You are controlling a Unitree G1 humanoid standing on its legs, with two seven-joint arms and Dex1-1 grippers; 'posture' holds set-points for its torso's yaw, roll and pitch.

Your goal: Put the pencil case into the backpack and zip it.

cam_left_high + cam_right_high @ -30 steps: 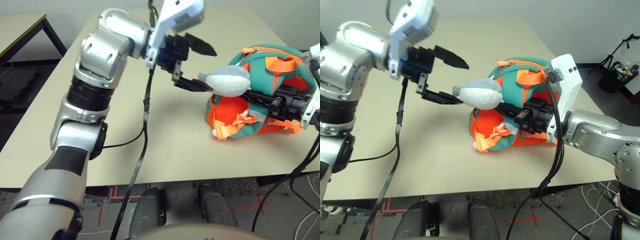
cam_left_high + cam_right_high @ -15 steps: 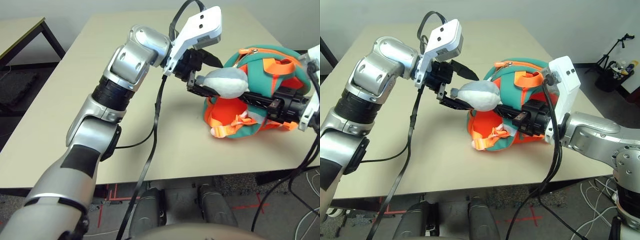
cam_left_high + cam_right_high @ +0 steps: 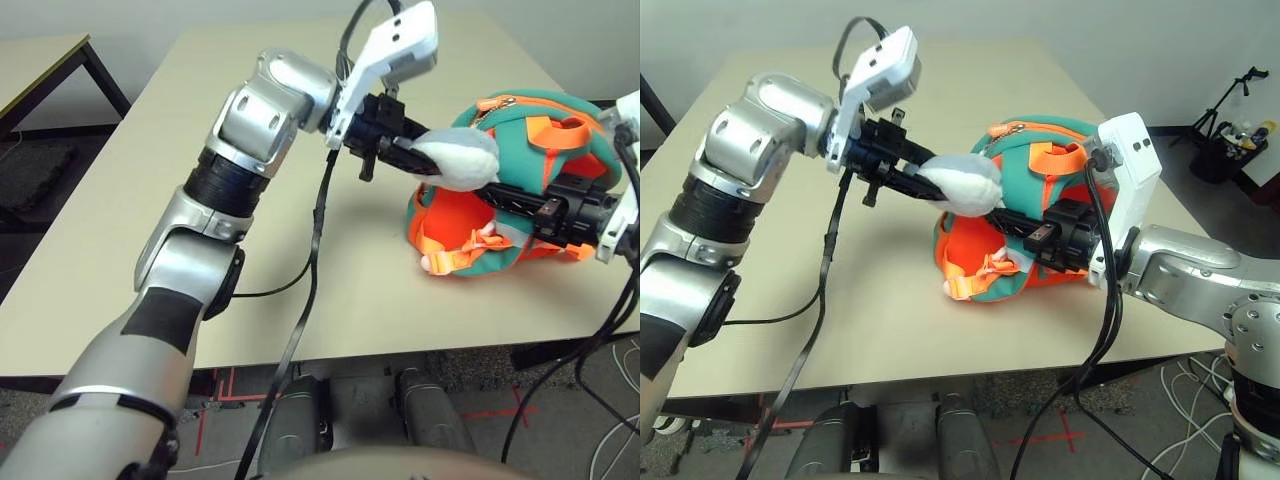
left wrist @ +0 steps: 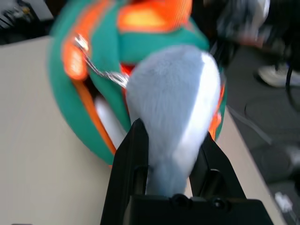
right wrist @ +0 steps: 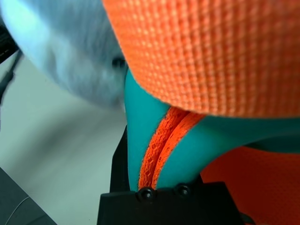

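judging by the white showing inside the backpack [image 3: 520,190] mouth, probably the pencil case [image 4: 110,123], zipping stage; left gripper [image 4: 171,154] pinching plush piece [image 4: 176,108]; right gripper [image 5: 159,180] clamped on teal trim; next, hold taut, find zipper pull.

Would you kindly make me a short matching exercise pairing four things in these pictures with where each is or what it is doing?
Things:
1. left hand
2. right hand
3. backpack
4. plush fish

States:
A. lying on the table, orange and teal
B. closed on teal and orange backpack fabric
C. gripped at its narrow end, above the table
D. black fingers either side of the grey-white plush

Pairs: 1-D, 2-B, 3-A, 4-C
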